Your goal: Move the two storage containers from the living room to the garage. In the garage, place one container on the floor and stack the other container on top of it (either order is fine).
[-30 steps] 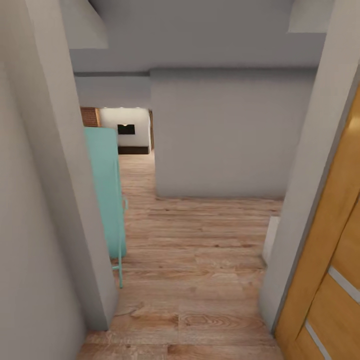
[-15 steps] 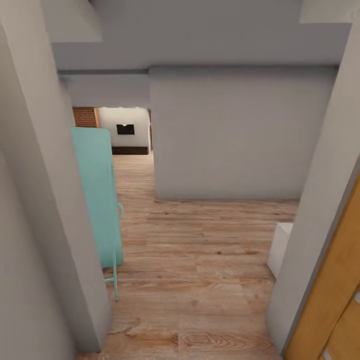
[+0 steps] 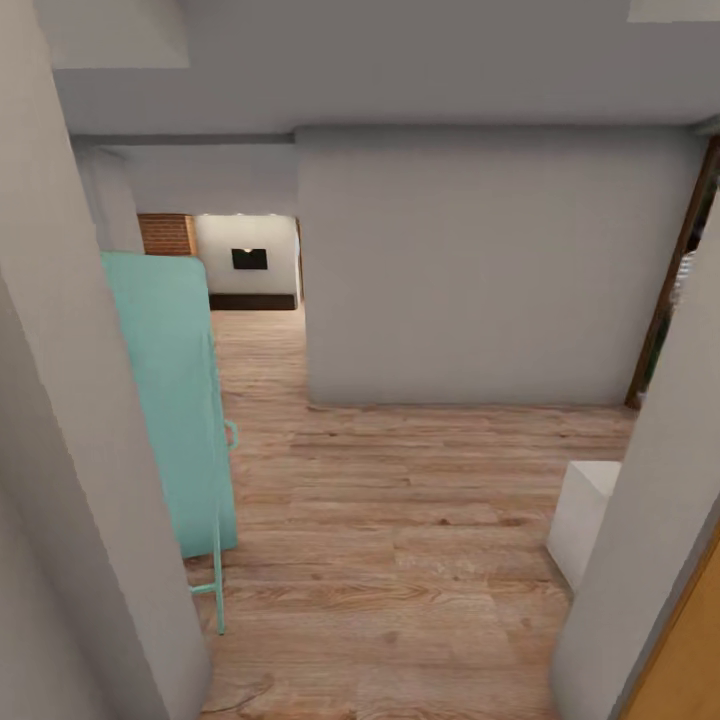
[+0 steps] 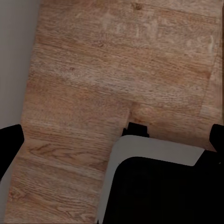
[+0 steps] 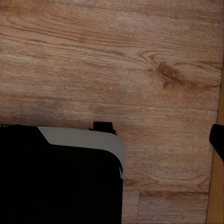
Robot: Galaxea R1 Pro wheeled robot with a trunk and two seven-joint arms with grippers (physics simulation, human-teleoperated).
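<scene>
Both jaws hang over the wood-plank floor (image 4: 93, 70); with only dark finger tips at the picture edges, I cannot tell if they are apart or together. Far ahead, past the grey wall (image 3: 470, 270), the living room (image 3: 245, 260) shows with its brick chimney (image 3: 165, 233). A teal panel (image 3: 170, 400) and a white box (image 3: 585, 515) narrow the passage.

The head camera looks forward and down a hallway; both wrist cameras face straight down, close over the same wood-plank floor (image 3: 400, 520).
</scene>
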